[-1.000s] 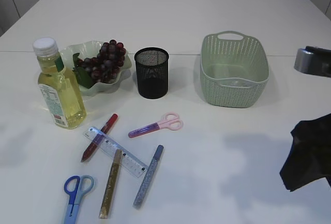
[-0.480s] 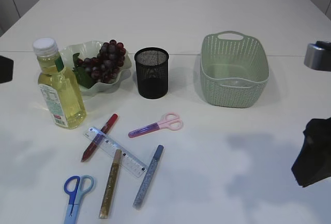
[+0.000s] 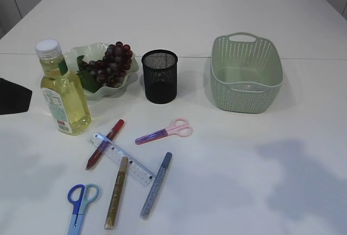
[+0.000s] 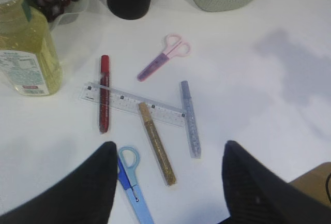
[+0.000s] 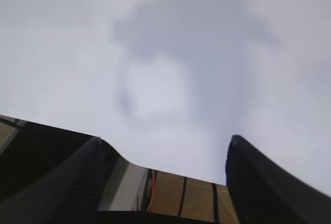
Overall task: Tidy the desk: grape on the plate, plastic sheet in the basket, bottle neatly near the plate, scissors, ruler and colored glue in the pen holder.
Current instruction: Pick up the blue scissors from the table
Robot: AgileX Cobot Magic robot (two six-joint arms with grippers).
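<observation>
The grapes lie on the pale green plate at the back left. The yellow bottle stands upright in front of the plate. The black mesh pen holder and the green basket stand further right. Pink scissors, blue scissors, a clear ruler and red, gold and blue glue sticks lie loose at the front. My left gripper is open and empty above the blue scissors and gold glue. My right gripper is open and empty over bare table. No plastic sheet shows clearly.
The left arm shows as a dark shape at the left edge of the exterior view. The right arm is outside that view. The right wrist view shows the white table's edge and a brown floor below it.
The right arm has drawn back to the right and left the exterior view. The left arm has come further in at the left edge. The objects on the table have not moved.
</observation>
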